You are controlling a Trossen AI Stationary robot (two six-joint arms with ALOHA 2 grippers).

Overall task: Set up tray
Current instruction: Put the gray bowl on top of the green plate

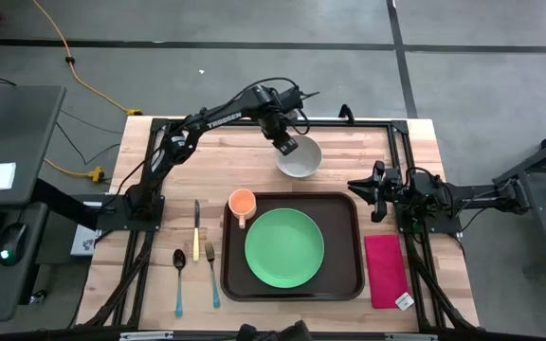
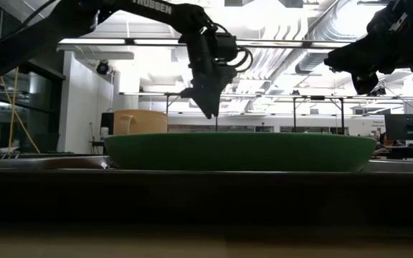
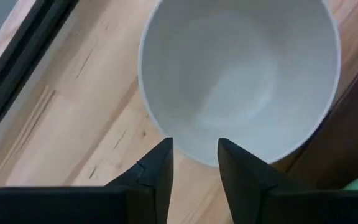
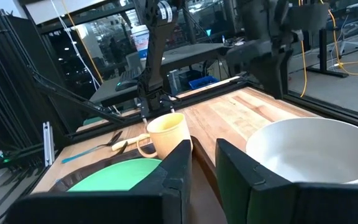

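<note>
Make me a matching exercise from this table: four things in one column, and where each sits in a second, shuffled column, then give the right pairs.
Things:
1. plate
2. bowl
3. napkin
4. fork

Places:
A. on the bare table, right of the tray
B. on the table beyond the tray, under the left pincer
C. on the table left of the tray, beside a knife and a spoon
D. on the tray, beside the cup

Pairs: 1-D, 2-B, 3-A, 4-C
</note>
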